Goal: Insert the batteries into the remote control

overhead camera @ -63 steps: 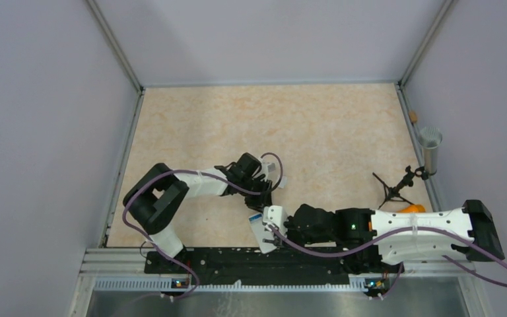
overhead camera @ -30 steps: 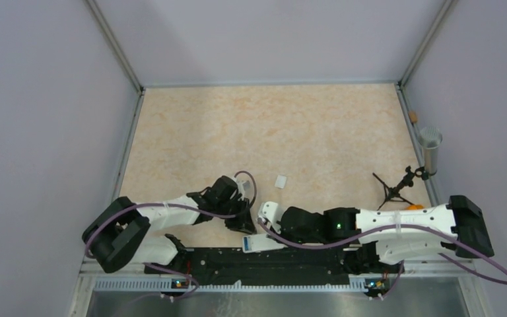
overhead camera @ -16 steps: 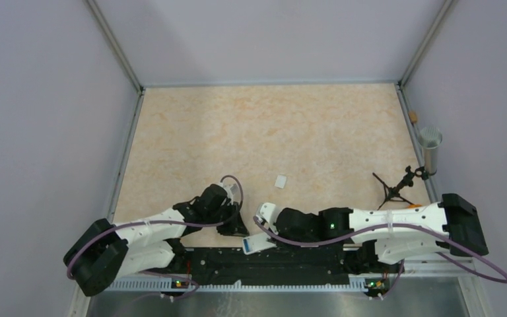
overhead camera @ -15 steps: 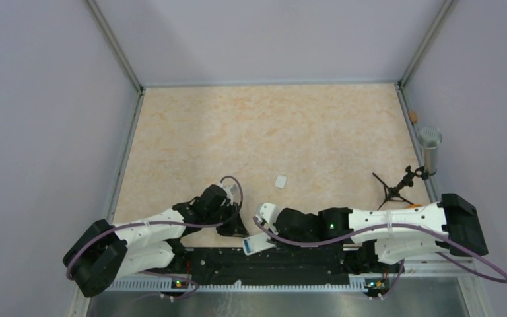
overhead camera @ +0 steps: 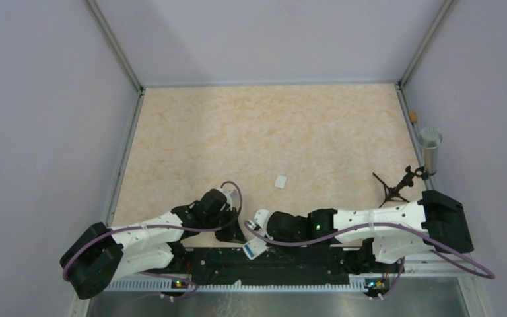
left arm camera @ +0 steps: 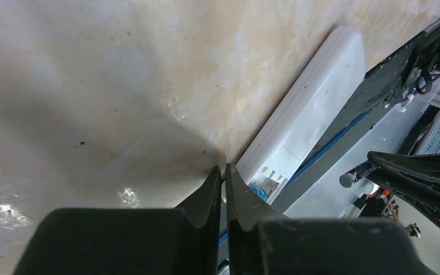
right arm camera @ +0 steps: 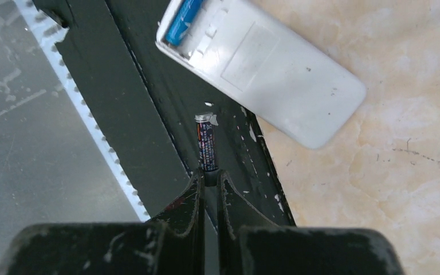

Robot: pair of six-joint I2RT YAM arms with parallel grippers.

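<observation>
White remote control (right arm camera: 275, 74) lies back-up at 1 o'clock in the right wrist view. Its cover is off and the open compartment end overhangs the black rail (right arm camera: 149, 86). Blue battery (right arm camera: 182, 21) sits in its slot. Right gripper (right arm camera: 208, 173) is clamped on the tail of the dark battery (right arm camera: 206, 142), nose pointing to 12. Left gripper (left arm camera: 224, 171) has fingers pressed together, empty, tips just beside the remote's long edge. The battery looks light, rigid and slick, so pinch it mid-body. The remote will likely skate on the table (right arm camera: 407, 172); brace its long edge.
</observation>
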